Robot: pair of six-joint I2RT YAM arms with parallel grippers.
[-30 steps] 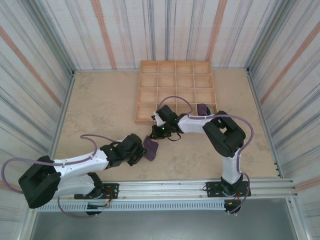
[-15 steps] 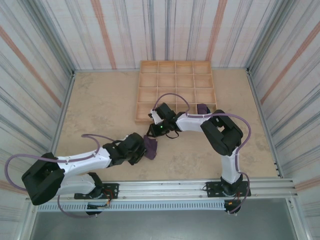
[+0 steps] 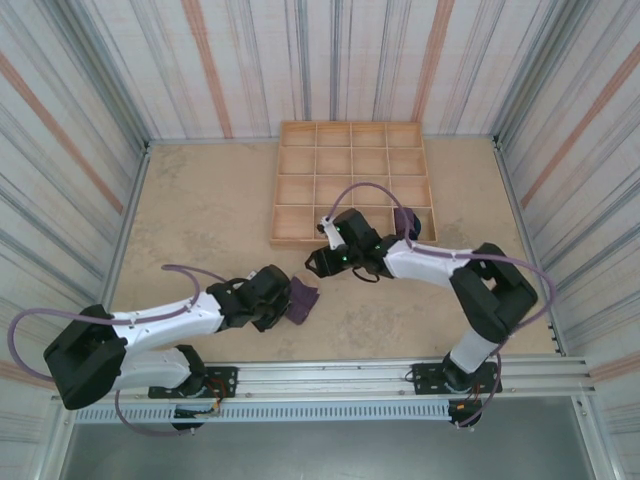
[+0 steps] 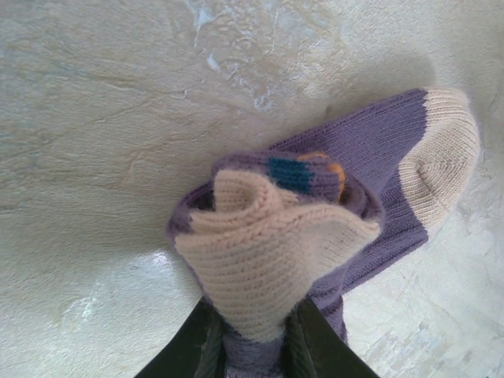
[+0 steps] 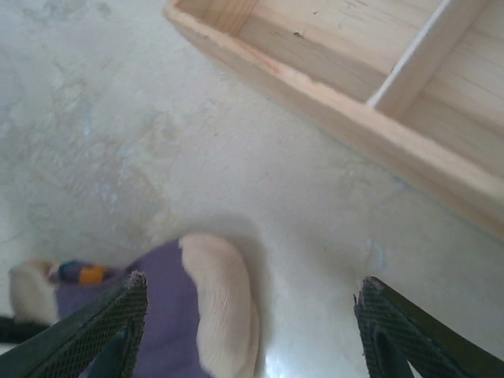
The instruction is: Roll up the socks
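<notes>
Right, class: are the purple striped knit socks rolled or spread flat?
Partly rolled: socks bunched at the left gripper, peach toe trailing flat.

Left arm [image 3: 160,322] lies low and stretches rightward from its base, its left fingers [image 4: 189,350] pinched nearly together on the socks [image 4: 276,244]. Right arm [image 3: 430,262] rises from its base, folds at the elbow and reaches leftward, wrist tilted down, right fingers [image 5: 94,331] spread wide apart.

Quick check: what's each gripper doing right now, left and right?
Left gripper: jaws shut on the socks.
Right gripper: jaws open, holding nothing.
</notes>
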